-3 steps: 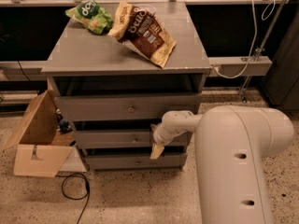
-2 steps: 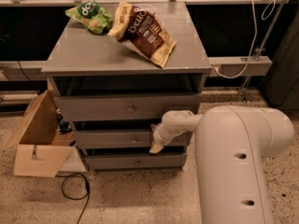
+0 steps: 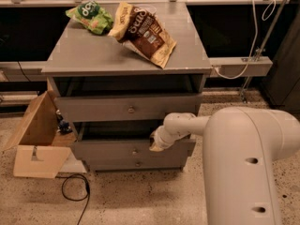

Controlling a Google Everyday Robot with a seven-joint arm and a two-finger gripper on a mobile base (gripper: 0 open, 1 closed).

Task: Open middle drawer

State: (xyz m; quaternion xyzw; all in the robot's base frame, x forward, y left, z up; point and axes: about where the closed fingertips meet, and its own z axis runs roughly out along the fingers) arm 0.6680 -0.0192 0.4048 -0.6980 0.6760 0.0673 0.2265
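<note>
— Where is the gripper?
— The gripper [image 3: 156,146] rests against the top edge of the middle drawer [image 3: 105,150], with the knob [image 3: 134,151] just beside it. I can't make out whether it is parted or closed.
— And above it?
— Well above, a brown snack bag [image 3: 146,32] lies on the cabinet top [image 3: 84,55]

1. The grey cabinet top [image 3: 84,55] holds two snack bags: a green bag [image 3: 91,17] at the back left and a brown and yellow bag [image 3: 146,32] just beside it.
2. On the floor [image 3: 140,200] are a cardboard box [image 3: 33,149], left of the cabinet, and a black cable [image 3: 75,193].
3. The gripper [image 3: 157,144] is at the top edge of the middle drawer [image 3: 117,150].
</note>
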